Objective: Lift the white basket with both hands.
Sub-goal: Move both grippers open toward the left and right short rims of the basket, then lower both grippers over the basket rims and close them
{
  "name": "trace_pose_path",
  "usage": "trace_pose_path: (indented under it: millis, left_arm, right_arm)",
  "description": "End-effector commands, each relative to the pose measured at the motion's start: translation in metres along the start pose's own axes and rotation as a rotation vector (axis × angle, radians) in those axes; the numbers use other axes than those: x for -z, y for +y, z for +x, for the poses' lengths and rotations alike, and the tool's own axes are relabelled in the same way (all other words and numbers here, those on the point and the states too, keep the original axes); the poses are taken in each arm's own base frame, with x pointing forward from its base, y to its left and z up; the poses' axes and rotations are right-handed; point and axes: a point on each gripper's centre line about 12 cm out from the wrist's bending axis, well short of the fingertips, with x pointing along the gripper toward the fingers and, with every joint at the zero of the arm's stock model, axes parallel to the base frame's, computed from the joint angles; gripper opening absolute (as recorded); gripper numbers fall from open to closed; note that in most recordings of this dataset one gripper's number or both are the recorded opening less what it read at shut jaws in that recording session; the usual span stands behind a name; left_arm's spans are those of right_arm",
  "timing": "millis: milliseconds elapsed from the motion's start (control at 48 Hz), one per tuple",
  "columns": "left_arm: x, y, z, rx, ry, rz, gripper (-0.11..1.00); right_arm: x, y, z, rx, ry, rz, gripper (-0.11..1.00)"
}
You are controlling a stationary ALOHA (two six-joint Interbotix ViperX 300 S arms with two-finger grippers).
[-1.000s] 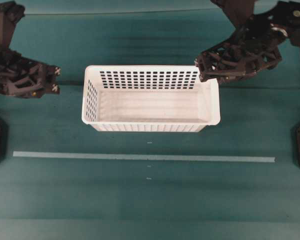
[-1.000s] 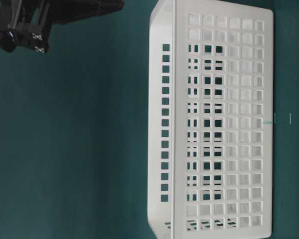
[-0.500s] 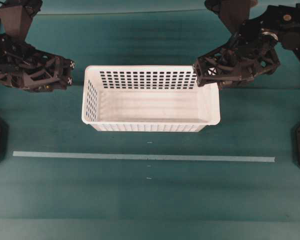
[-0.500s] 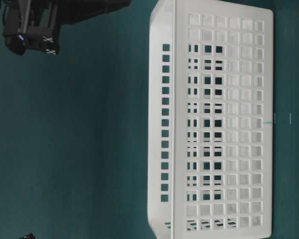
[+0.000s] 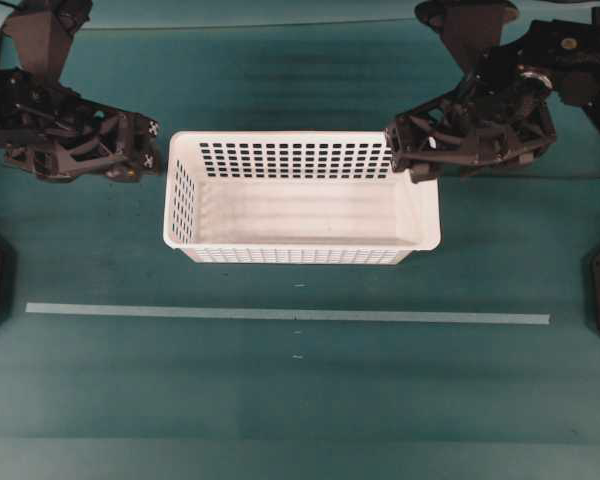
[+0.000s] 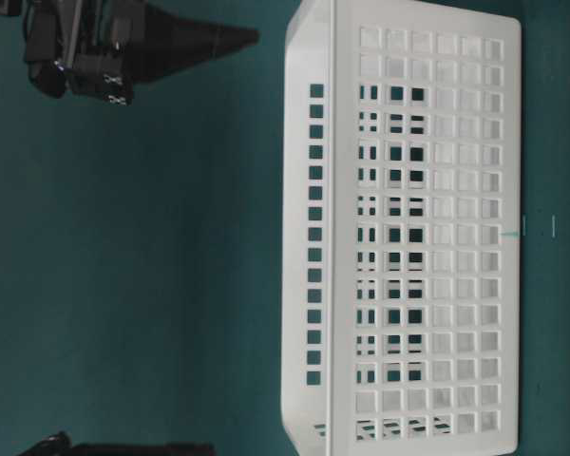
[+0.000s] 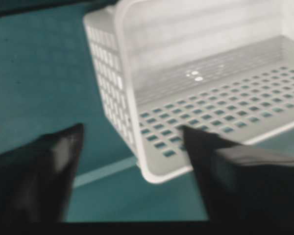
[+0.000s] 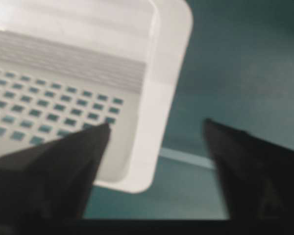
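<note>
White basket point(image 5: 300, 215) on green table point(image 5: 300, 400) | left gripper point(image 7: 130, 137) jaws wide, empty | right gripper point(image 8: 157, 129) jaws wide, empty

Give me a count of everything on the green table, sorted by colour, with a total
White: 1, the large rectangular white plastic basket with slotted walls.
Black: 2, the left gripper and the right gripper, both with jaws open.
Pale: 1, the long thin strip across the table.
Total: 4.

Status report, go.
Left gripper and right gripper open, neither straddling a basket end rim yet. Basket on the table, not gripped. Nothing in the way.
</note>
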Motion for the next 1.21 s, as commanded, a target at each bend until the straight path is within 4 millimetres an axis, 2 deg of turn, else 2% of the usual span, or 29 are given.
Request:
trace_pose_path:
  millis: [0,62,208,396,729,938,1188]
  left_arm:
    - [-0.005,-0.006,-0.002,0.028,-0.017,-0.019,0.93]
    - [-0.006,-0.009,0.000,0.041,-0.024,-0.025,0.99]
    - [-0.005,-0.008,0.012,0.031,-0.017,-0.032,0.93]
    - [-0.004,-0.008,0.030,-0.011,0.002,-0.031,0.94]
    - [-0.001,-0.001,0.074,-0.067,0.028,-0.028,0.94]
    - [0.003,0.006,0.098,-0.126,0.055,-0.028,0.94]
    - [0.006,0.012,0.106,-0.149,0.062,-0.072,0.94]
  right_arm:
    - [-0.004,0.002,0.000,-0.015,-0.015,0.015,0.95]
    - [-0.006,0.003,0.002,-0.028,-0.023,0.034,0.96]
    - [-0.007,0.001,0.011,-0.030,-0.026,0.061,0.96]
    - [-0.003,-0.007,0.028,-0.011,-0.014,0.104,0.96]
    - [-0.003,-0.013,0.053,-0.095,-0.063,0.149,0.96]
    - [0.001,-0.022,0.072,-0.060,-0.039,0.182,0.96]
    - [0.003,-0.022,0.086,-0.034,-0.027,0.179,0.96]
